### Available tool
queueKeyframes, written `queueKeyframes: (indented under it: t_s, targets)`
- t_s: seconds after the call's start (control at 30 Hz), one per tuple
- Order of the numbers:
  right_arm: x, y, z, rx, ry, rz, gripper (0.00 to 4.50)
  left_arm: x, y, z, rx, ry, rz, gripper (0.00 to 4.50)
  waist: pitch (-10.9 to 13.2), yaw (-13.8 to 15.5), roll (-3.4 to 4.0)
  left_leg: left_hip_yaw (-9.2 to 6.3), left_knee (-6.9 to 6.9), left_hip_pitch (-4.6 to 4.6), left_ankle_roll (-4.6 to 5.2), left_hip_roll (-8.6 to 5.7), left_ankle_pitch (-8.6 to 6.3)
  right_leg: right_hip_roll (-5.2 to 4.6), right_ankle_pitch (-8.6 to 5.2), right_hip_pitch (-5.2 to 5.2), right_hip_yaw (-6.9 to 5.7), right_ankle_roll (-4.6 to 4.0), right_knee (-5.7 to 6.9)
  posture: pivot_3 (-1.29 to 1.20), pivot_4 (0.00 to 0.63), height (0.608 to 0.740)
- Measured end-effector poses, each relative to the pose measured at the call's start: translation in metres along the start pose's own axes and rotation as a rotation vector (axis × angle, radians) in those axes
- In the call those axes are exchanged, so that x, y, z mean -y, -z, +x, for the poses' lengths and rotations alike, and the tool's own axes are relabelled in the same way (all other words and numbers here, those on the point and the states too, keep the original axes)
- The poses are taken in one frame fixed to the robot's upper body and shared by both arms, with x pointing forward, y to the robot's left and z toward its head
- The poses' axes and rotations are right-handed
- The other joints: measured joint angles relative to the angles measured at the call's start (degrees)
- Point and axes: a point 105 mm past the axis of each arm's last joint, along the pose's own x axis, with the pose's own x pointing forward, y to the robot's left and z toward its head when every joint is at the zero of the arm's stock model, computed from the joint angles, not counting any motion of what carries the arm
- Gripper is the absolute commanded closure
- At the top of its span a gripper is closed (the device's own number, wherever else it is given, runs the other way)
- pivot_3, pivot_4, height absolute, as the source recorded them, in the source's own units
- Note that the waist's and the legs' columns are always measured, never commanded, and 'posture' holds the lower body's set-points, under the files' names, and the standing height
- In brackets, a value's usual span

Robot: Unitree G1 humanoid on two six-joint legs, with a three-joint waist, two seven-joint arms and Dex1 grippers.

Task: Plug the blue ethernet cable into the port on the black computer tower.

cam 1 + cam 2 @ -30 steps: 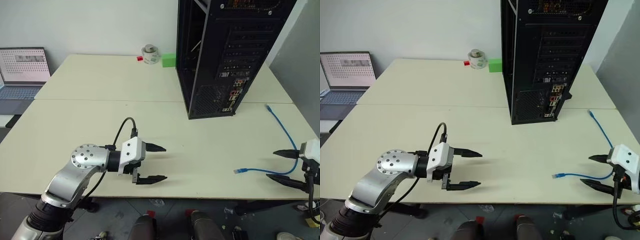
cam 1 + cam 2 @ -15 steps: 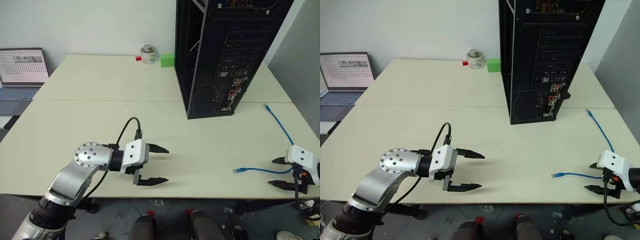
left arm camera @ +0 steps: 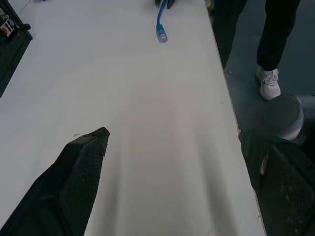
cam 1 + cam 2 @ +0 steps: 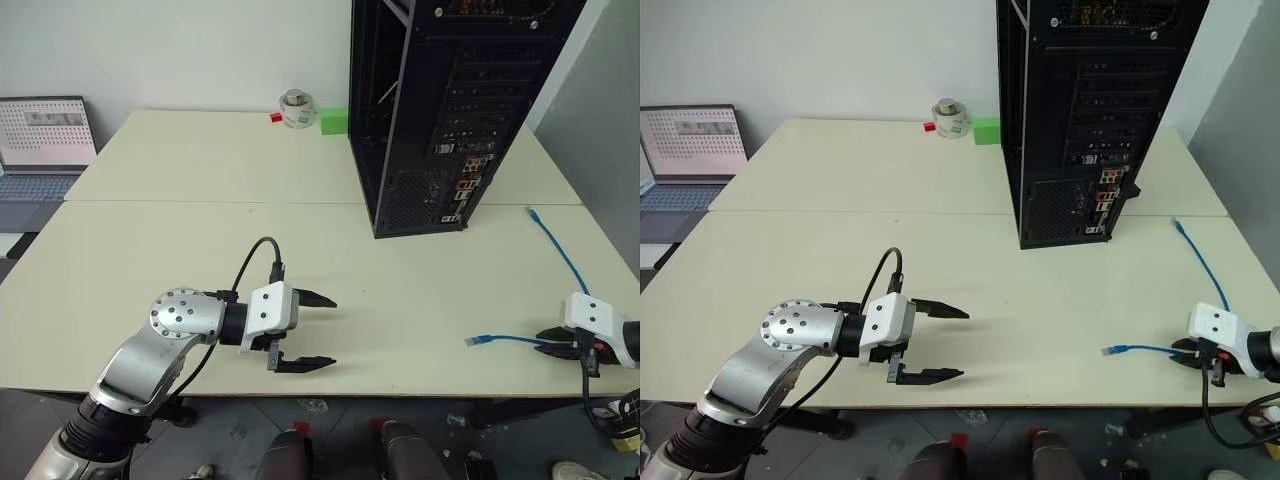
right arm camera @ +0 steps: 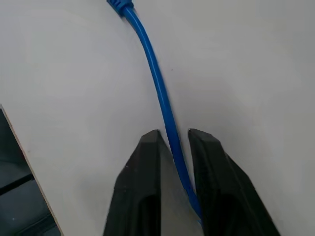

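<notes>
Closing around the blue ethernet cable (image 5: 160,93) mid-run at lower right of the frame, right gripper (image 5: 173,140) has its fingers either side of the cord well behind the plug; left gripper (image 4: 314,331) hovers lower centre, fingers wide apart. Risk: grip so far from the plug lets it flop, missing the port on the black computer tower (image 4: 450,110) at upper right.

surface: cream table (image 4: 200,240) | on it: black computer tower (image 4: 450,110), blue ethernet cable (image 4: 560,255), green block (image 4: 336,120)
</notes>
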Motion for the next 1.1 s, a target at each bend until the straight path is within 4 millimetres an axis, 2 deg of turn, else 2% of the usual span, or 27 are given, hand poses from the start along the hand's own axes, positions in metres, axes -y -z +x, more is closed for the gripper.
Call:
queueKeyframes:
  t_s: [0.03,0.13,0.43,0.57,0.73,0.9,0.93,1.03,1.1]
  targets:
    - [0.000,-0.003,0.002,0.003,0.002,-0.019,4.45,0.000,0.001,0.000,-0.001,-0.002,-0.003,0.00,0.0,0.0,0.00,0.00,0.00,0.00,0.00,0.01,0.00,0.01,0.00,0.00,0.00,0.00,0.00,0.00,0.150,0.740]
    - [0.000,-0.009,0.005,0.020,0.007,-0.041,4.45,-0.002,0.004,-0.001,-0.005,-0.008,-0.017,0.00,0.0,0.0,0.00,0.00,0.00,0.00,0.00,0.00,0.00,0.01,0.00,0.00,0.00,0.00,0.01,0.00,0.150,0.740]
    - [-0.003,-0.059,0.021,0.166,0.016,-0.089,4.45,-0.007,0.009,0.000,-0.016,-0.046,-0.031,0.00,0.0,0.1,0.00,-0.04,0.01,-0.02,0.00,-0.02,0.00,-0.02,0.00,0.00,-0.03,0.00,0.01,0.00,0.150,0.740]
    - [-0.008,-0.080,0.035,0.227,0.012,-0.085,4.45,-0.011,0.014,-0.001,-0.025,-0.073,-0.047,0.00,0.0,0.1,-0.01,-0.05,0.01,-0.03,0.00,-0.01,0.00,-0.02,0.00,0.00,-0.03,-0.01,0.02,0.00,0.150,0.740]
    - [-0.019,-0.105,0.062,0.291,-0.028,-0.074,4.45,-0.014,0.020,-0.002,-0.038,-0.087,-0.052,0.00,0.0,0.1,0.00,-0.07,0.01,-0.06,0.00,-0.02,0.00,-0.02,0.01,-0.04,-0.05,-0.01,0.03,0.00,0.150,0.740]
    - [-0.021,-0.112,0.070,0.279,-0.038,-0.071,3.52,-0.014,0.022,-0.003,-0.048,-0.093,-0.047,0.00,0.0,0.2,-0.01,-0.09,0.04,-0.11,0.00,-0.05,0.00,-0.08,0.01,-0.05,-0.09,-0.01,0.02,0.00,0.150,0.740]
    - [-0.021,-0.113,0.070,0.279,-0.036,-0.071,3.17,-0.014,0.022,-0.003,-0.050,-0.097,-0.049,0.00,0.0,0.2,-0.01,-0.10,0.04,-0.11,0.00,-0.05,0.00,-0.07,0.01,-0.05,-0.10,-0.01,0.02,0.00,0.150,0.740]
    - [-0.021,-0.115,0.068,0.283,-0.053,-0.041,2.51,-0.012,0.026,-0.003,-0.055,-0.106,-0.063,0.00,0.0,0.2,-0.01,-0.10,0.04,-0.11,0.00,-0.04,0.00,-0.07,0.01,-0.05,-0.11,-0.02,0.02,0.00,0.150,0.740]
    - [-0.022,-0.117,0.067,0.294,-0.069,-0.021,2.51,-0.010,0.029,-0.003,-0.059,-0.108,-0.074,0.00,0.0,0.2,-0.01,-0.11,0.04,-0.11,0.00,-0.02,0.00,-0.07,0.01,-0.05,-0.11,-0.02,0.02,0.00,0.150,0.740]
